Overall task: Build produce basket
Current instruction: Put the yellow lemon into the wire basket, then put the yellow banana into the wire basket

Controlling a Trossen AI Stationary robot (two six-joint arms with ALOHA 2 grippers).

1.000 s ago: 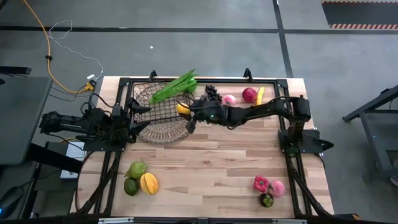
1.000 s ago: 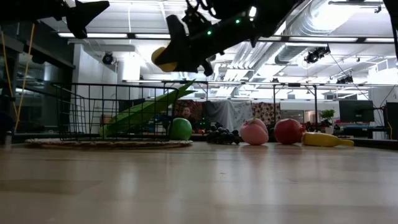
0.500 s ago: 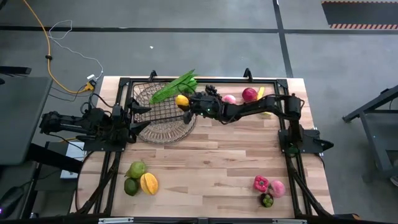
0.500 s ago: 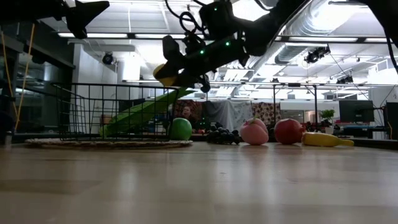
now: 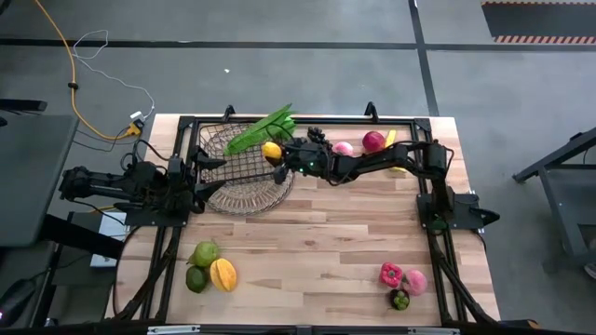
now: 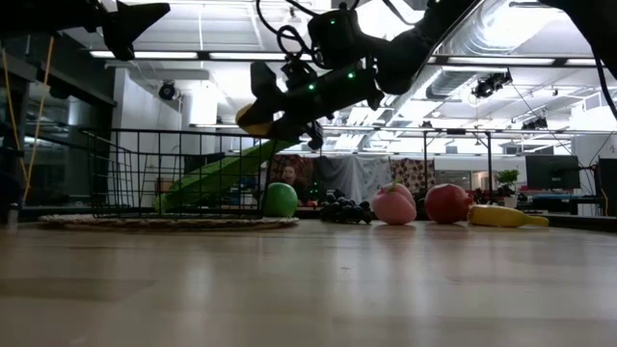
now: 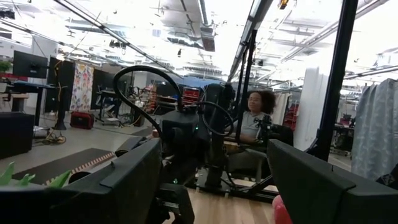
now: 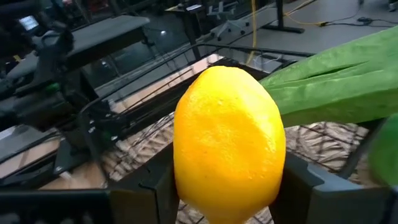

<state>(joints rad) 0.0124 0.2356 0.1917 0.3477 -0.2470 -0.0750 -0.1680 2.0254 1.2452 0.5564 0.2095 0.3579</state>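
Right wrist view shows a yellow lemon (image 8: 229,142) clamped between the two dark fingers (image 8: 146,183) of the right gripper (image 5: 277,154), the fruit filling the gap so that its lower end is cut off by the picture's edge. Seen from the high view, the lemon (image 5: 271,150) hangs over the basket (image 5: 244,167), just inside its rim on the side nearest the table's middle, and the low view has it raised above the basket's wire wall (image 6: 183,164) rather than resting in it. Long green leafy stalks (image 5: 262,129) lean across the basket's far rim, close beside the lemon. Beyond the basket's right side lie a dark grape cluster (image 5: 318,137), a pink piece (image 5: 344,148), a red piece (image 5: 373,141) and a yellow piece (image 5: 389,142), partly covered by the right arm. Well away from the basket, near the table's front edge, sit two green fruits and an orange one (image 5: 223,274), and a red, pink and dark group (image 5: 400,279). The left gripper (image 5: 207,174) waits at the basket's left rim, fingers spread apart and holding nothing.
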